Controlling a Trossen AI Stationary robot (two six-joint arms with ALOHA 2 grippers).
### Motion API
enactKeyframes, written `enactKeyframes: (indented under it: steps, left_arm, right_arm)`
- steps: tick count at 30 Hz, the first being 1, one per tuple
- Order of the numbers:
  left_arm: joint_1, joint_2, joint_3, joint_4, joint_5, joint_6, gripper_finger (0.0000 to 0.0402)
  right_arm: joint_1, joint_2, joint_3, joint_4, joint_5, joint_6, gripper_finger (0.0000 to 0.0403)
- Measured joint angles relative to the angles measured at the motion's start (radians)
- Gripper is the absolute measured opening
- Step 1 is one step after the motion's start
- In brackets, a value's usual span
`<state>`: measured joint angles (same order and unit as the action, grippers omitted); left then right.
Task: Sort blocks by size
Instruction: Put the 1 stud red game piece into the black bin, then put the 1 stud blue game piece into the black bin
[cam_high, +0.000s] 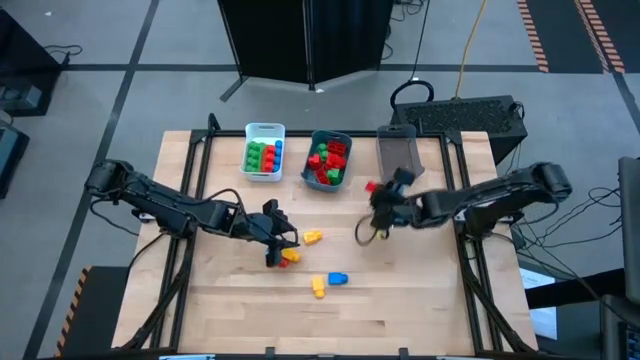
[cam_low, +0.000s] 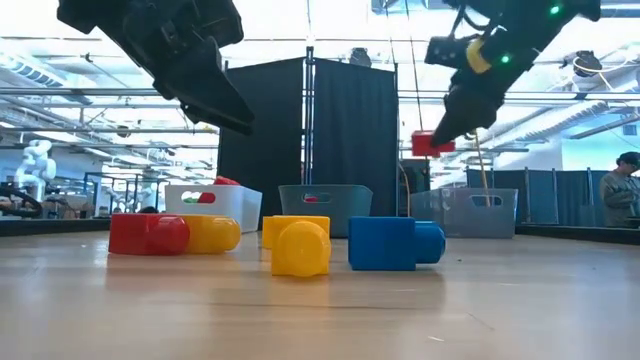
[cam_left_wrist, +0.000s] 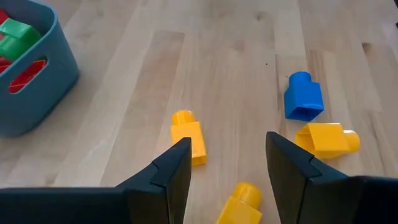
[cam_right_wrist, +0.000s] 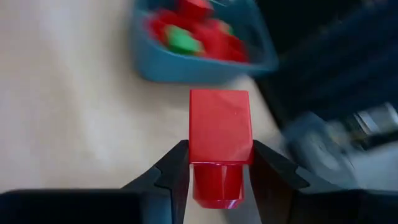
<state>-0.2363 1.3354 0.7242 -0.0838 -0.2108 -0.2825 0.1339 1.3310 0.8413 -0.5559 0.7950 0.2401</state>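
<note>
1. Red block (cam_right_wrist: 220, 140) is held between the fingers of the right gripper (cam_high: 378, 194), raised above the table right of centre in the high view, near the teal bin (cam_high: 327, 160) and grey bin (cam_high: 398, 149).
2. Left gripper (cam_high: 279, 240), jaws parted and empty, is seen left of centre above yellow blocks (cam_left_wrist: 189, 137).
3. A blue block (cam_high: 338, 278) is seen lower centre; the white bin (cam_high: 264, 150) is filled with green, red and blue blocks.

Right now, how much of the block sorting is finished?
Mostly done: the white bin and the teal bin already hold blocks. The right pincer grips a red block in the air. The left pincer hangs open over loose blocks still on the table.
</note>
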Motion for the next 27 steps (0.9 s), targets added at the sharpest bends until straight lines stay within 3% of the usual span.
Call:
enactKeyframes:
  steps: [3,7,15,27]
  left_arm:
    - [-0.001,0.000,0.000,0.002,0.000,0.000,0.0160]
    - [-0.004,0.000,0.000,0.006,0.000,0.000,0.0160]
    - [-0.008,0.000,0.000,0.040,-0.001,0.007,0.0160]
    - [-0.008,0.000,0.000,0.086,-0.007,0.029,0.0160]
  right_arm:
    - [-0.088,-0.068,-0.026,-0.069,0.041,0.004,0.0125]
    - [-0.236,-0.159,-0.117,-0.022,0.027,-0.049,0.0125]
    - [-0.504,-0.258,-0.302,0.286,-0.218,-0.189,0.0131]
    - [-0.649,-0.252,-0.317,0.367,-0.334,-0.201,0.0192]
